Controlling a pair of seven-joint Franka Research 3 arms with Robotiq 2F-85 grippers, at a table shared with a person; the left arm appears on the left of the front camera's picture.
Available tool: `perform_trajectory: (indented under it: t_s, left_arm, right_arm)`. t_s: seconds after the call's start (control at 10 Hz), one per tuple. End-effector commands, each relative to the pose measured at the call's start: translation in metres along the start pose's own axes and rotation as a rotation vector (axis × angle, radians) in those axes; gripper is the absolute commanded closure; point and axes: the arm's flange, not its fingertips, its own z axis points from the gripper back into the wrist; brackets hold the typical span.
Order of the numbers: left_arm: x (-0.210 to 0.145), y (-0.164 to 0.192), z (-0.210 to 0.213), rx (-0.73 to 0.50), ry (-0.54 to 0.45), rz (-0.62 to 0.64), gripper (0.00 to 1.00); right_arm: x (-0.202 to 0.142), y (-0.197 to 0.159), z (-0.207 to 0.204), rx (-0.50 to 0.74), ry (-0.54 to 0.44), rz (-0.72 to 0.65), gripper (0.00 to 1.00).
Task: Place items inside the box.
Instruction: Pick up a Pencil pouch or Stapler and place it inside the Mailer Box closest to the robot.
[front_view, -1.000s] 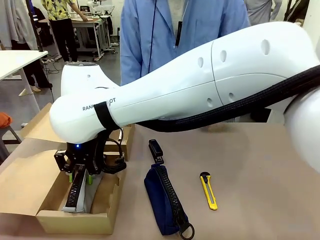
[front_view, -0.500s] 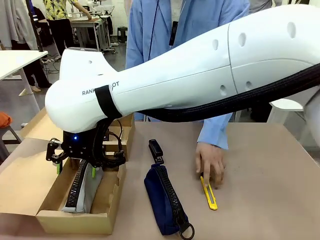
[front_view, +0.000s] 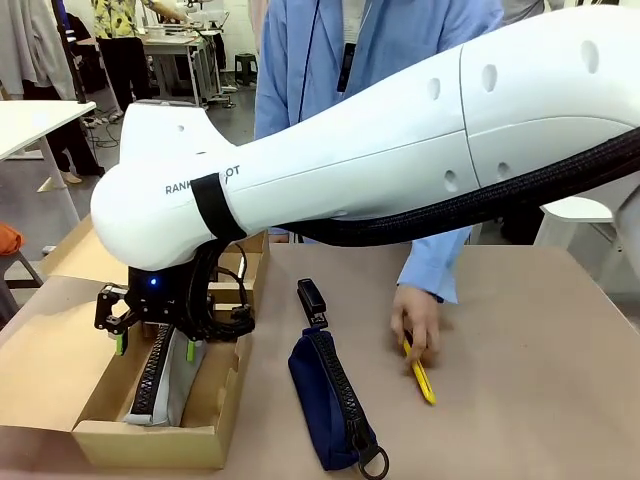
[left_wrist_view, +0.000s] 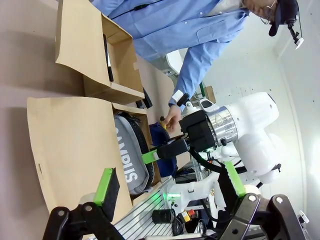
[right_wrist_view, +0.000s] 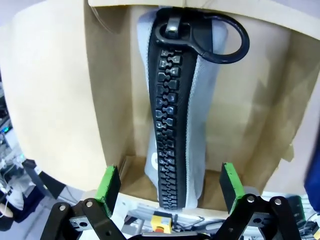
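A pale grey zip pouch (front_view: 165, 385) with a black zipper lies lengthwise inside the tan cardboard box (front_view: 150, 445) at the near left. My right gripper (front_view: 155, 347) hangs just above it, open, one green pad on either side and touching nothing. Its wrist view looks straight down on the grey pouch (right_wrist_view: 177, 115), which lies between the box walls (right_wrist_view: 115, 100) and below the open right gripper (right_wrist_view: 169, 185). A navy pouch (front_view: 325, 400) and a black stapler (front_view: 312, 300) lie on the table beside the box. My left gripper (left_wrist_view: 170, 180) is open and empty, off to the side.
A person's hand (front_view: 418, 320) holds a yellow utility knife (front_view: 422, 378) on the table at the right. The box's lid flap (front_view: 40, 340) lies spread out to the left. A smaller cardboard box (left_wrist_view: 85, 40) with something dark in it stands behind.
My right gripper has widened and lifted slightly off the grey pouch, leaving it in the box. The person's hand has reached in and taken hold of the yellow knife, turning it.
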Motion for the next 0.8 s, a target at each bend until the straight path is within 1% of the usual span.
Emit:
perform_trajectory:
  t_s: [0.0, 0.1, 0.2, 0.4, 0.5, 0.6, 0.7]
  left_arm:
    - [0.001, -0.002, -0.001, -0.017, -0.008, -0.018, 0.00]
    - [0.001, -0.002, -0.001, -0.017, -0.008, -0.018, 0.00]
    - [0.001, -0.002, -0.001, -0.017, -0.008, -0.018, 0.00]
    - [0.001, -0.002, -0.001, -0.017, -0.008, -0.018, 0.00]
    - [0.001, -0.002, -0.001, -0.017, -0.008, -0.018, 0.00]
    - [0.001, -0.002, -0.001, -0.017, -0.008, -0.018, 0.00]
    - [0.001, -0.002, -0.001, -0.017, -0.008, -0.018, 0.00]
  right_arm:
    - [-0.001, 0.001, 0.002, 0.007, -0.011, 0.005, 0.00]
    - [0.000, 0.000, 0.000, 0.000, 0.000, 0.000, 0.00]
    - [-0.007, -0.002, 0.001, -0.017, 0.043, 0.059, 0.00]
    - [-0.028, -0.024, 0.018, -0.051, 0.191, 0.140, 0.00]
    - [-0.040, -0.046, 0.034, -0.083, 0.260, 0.161, 0.00]
    - [-0.055, -0.084, 0.061, -0.118, 0.303, 0.145, 0.00]
    - [-0.068, -0.134, 0.092, -0.105, 0.315, 0.126, 0.00]
